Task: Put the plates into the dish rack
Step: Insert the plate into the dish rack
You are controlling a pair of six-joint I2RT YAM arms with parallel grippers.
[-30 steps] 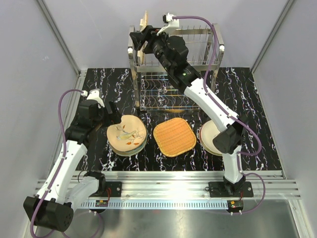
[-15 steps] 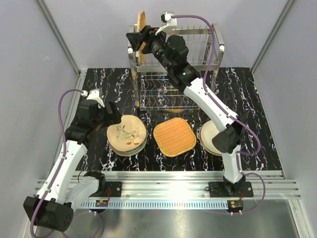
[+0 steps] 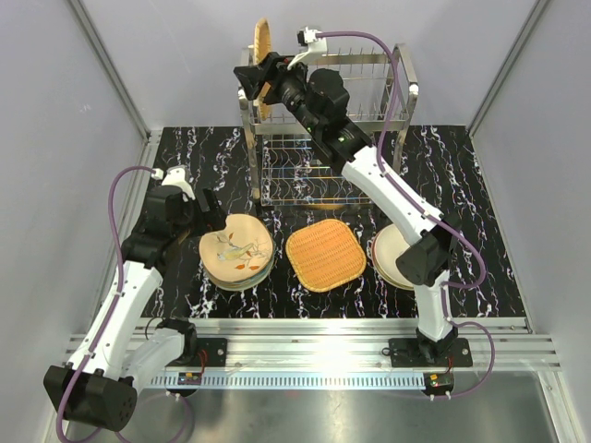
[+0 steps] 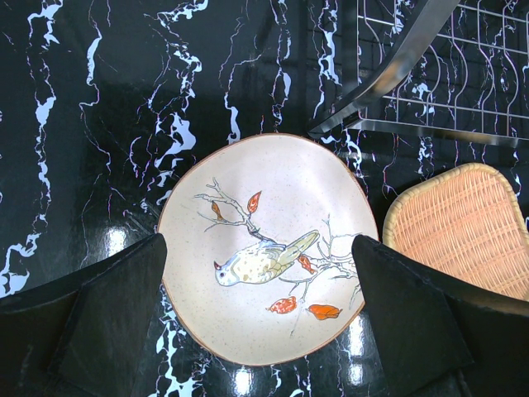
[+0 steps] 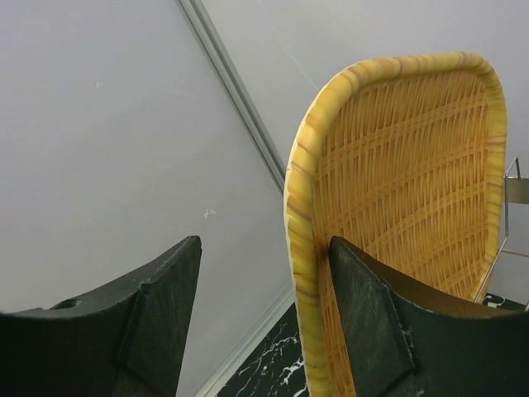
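Racked: one orange woven squarish plate [image 5: 397, 207], upright in steel wire dish rack [image 3: 305, 175]; our right gripper [image 5: 264, 273] unclenched round its rim. Outstanding: bird-print plate [image 4: 264, 248] under our gaping left gripper [image 4: 258, 248], second woven plate [image 3: 325, 255], cream stack [image 3: 386, 247].

- The dish rack [image 3: 325, 138] blocks the far middle of the table [image 3: 175, 152].
- An upright woven plate [image 5: 397, 190] fills its top left end; slots to the right are open.
- The bird plate [image 4: 264, 248], flat woven plate [image 3: 325, 255] and cream plates [image 3: 386, 254] sit close together, nearer.
- Bare table lies left and right of the rack.
- The right arm [image 3: 388, 185] crosses the right side.
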